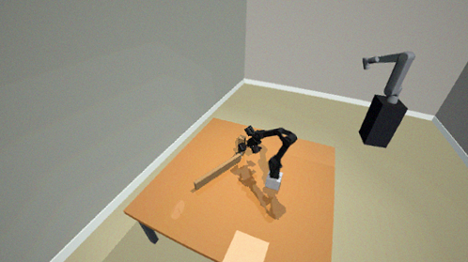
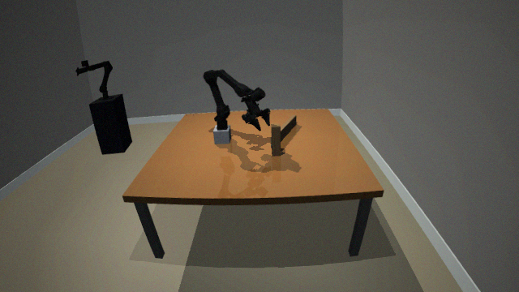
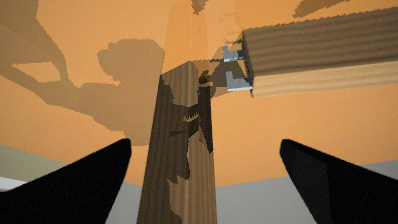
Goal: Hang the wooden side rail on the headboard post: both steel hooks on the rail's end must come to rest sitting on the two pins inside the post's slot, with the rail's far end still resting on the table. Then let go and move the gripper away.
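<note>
The wooden side rail (image 1: 217, 172) (image 2: 289, 127) (image 3: 325, 42) stretches away from the headboard post (image 2: 276, 142) (image 3: 165, 165), which stands upright. In the wrist view two steel hooks, an upper one (image 3: 231, 53) and a lower one (image 3: 237, 81), stick out of the rail's end toward the post. A gap shows between their tips and the post, so they look unseated. Shadow covers much of the post; the slot is hard to make out and the pins cannot be told. My gripper (image 1: 249, 149) (image 2: 263, 126) (image 3: 207, 145) is open and empty, just above and beside the post's top.
The arm's grey base block (image 1: 274, 182) (image 2: 222, 135) stands on the orange table (image 1: 305, 214) (image 2: 182, 178). A pale square patch (image 1: 246, 254) lies near the table's edge. A second arm on a black pedestal (image 1: 382, 122) (image 2: 110, 126) stands off the table.
</note>
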